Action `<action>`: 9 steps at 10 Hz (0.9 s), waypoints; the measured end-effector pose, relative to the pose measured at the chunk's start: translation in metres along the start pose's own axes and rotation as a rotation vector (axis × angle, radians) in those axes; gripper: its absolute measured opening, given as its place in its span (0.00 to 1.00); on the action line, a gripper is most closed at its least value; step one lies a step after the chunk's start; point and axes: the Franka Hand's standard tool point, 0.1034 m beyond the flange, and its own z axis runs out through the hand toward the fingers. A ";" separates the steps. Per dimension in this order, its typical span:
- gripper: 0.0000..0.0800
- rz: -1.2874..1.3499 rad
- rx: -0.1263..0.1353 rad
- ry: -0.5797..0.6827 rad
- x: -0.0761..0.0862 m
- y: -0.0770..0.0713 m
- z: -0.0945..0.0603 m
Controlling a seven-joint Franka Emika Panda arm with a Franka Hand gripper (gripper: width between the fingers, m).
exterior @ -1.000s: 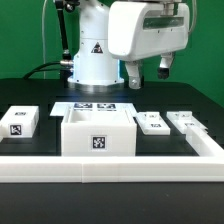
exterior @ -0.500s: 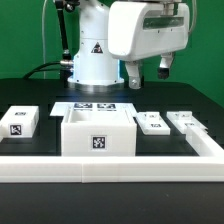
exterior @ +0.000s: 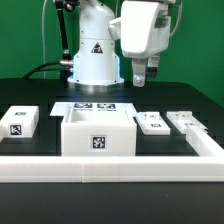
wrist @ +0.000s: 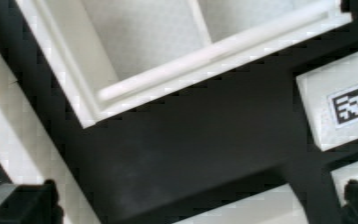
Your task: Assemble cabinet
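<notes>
The cabinet (exterior: 98, 133) is an open-topped white box with a tag on its front, standing mid-table; the wrist view shows its rim and grey inside (wrist: 176, 45). A tagged white block (exterior: 19, 121) lies at the exterior view's left. Two tagged white panels (exterior: 152, 122) (exterior: 186, 122) lie at its right. One tagged panel shows in the wrist view (wrist: 345, 105). My gripper (exterior: 146, 72) hangs high above the table, behind and to the right of the cabinet. In the wrist view the gripper (wrist: 190, 205) is open and empty, fingers (wrist: 25, 205) wide apart over black table.
The marker board (exterior: 95, 107) lies flat behind the cabinet. A white rail (exterior: 110, 165) runs along the front and up the exterior view's right side. The robot base (exterior: 92, 55) stands at the back.
The wrist has turned about its vertical axis, so the hand now looks narrower and sits slightly further to the exterior view's left. The parts have not moved.
</notes>
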 end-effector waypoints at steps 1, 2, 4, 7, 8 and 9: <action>1.00 0.047 0.016 0.007 -0.007 -0.002 0.003; 1.00 0.039 0.012 0.005 -0.005 -0.001 0.002; 1.00 -0.024 0.003 0.011 -0.009 -0.001 0.005; 1.00 -0.225 0.009 0.011 -0.034 -0.011 0.021; 1.00 -0.207 0.019 0.009 -0.040 -0.014 0.023; 1.00 -0.193 0.021 0.007 -0.043 -0.015 0.024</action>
